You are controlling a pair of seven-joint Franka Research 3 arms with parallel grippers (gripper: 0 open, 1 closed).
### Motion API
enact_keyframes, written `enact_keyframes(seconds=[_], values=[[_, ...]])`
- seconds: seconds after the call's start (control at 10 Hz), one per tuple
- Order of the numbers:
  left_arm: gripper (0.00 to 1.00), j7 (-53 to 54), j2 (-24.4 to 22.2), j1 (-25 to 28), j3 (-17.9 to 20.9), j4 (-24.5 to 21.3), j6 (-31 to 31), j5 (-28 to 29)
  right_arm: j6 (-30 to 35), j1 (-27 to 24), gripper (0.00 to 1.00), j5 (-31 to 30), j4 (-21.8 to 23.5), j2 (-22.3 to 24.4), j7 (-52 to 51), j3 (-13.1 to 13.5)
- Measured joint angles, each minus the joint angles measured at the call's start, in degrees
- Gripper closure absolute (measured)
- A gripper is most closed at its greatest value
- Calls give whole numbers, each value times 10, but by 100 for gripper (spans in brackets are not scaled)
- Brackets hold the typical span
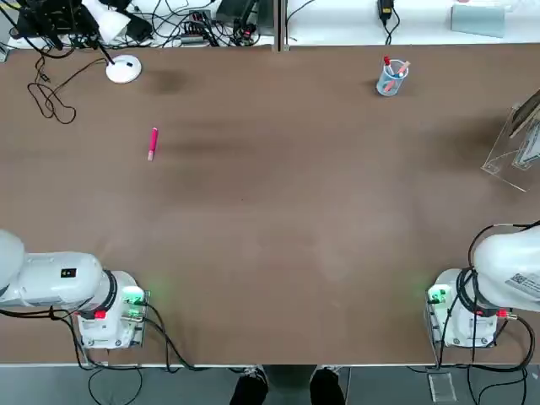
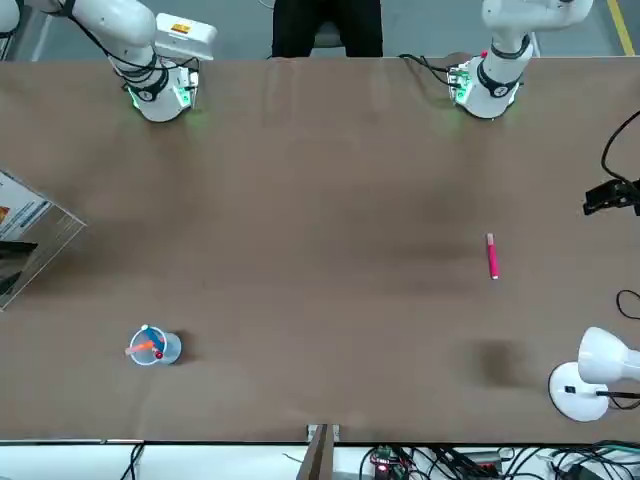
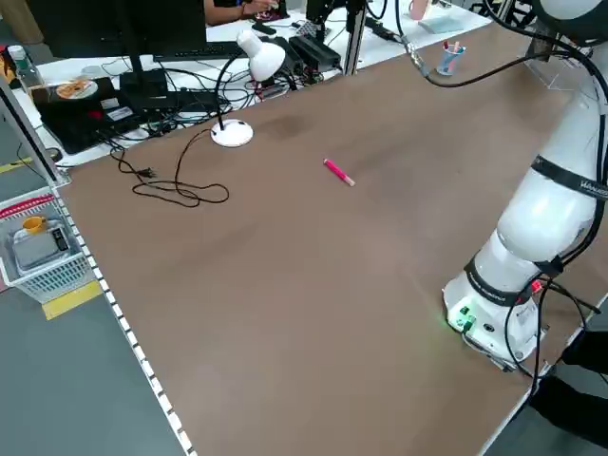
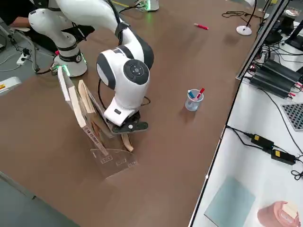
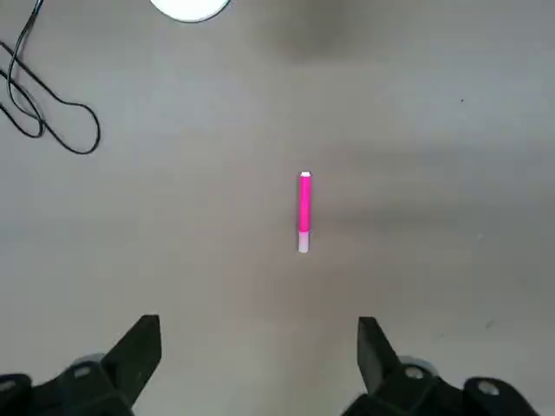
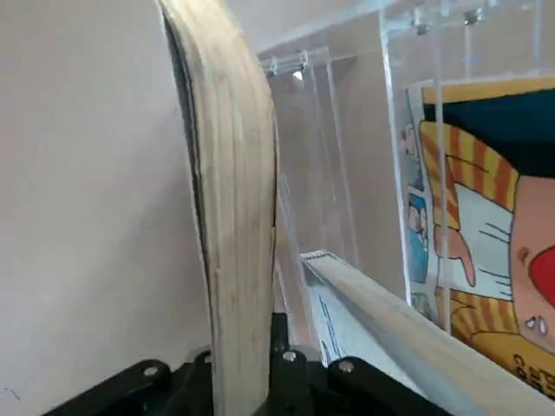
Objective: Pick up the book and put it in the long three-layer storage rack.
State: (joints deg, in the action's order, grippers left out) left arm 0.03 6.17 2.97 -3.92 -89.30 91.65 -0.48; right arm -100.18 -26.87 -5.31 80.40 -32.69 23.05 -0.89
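My right gripper [image 4: 127, 134] is clamped on the book [image 6: 227, 225], pinching its upper edge so it stands nearly upright between my fingers, page edges facing my wrist camera. I'm holding it right at the long three-layer storage rack [image 4: 97, 135], at the rack's front, open side, with the book leaning much as the rack's slanted panels do. Two other books already sit in the rack's rear tiers, one of them with a bright cartoon cover [image 6: 490, 225].

To do this step well, I judge I should match the book's tilt to the clear panel just beside it, slide its bottom edge down into the empty front slot without knocking the acrylic, and let go only once the rack carries the weight. The rack looks light, so a sideways push could shift it.

My left gripper [image 5: 258, 351] hangs well away from the rack, fingers spread wide and empty above a pink marker [image 5: 304, 211].
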Motion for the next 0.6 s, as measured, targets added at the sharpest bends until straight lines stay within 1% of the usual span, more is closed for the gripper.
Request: enact_keyframes(seconds=[0.6], values=[[0, 0, 0, 0, 0, 0, 0, 0, -8, 1, 85, 0, 2, -2, 1, 0]])
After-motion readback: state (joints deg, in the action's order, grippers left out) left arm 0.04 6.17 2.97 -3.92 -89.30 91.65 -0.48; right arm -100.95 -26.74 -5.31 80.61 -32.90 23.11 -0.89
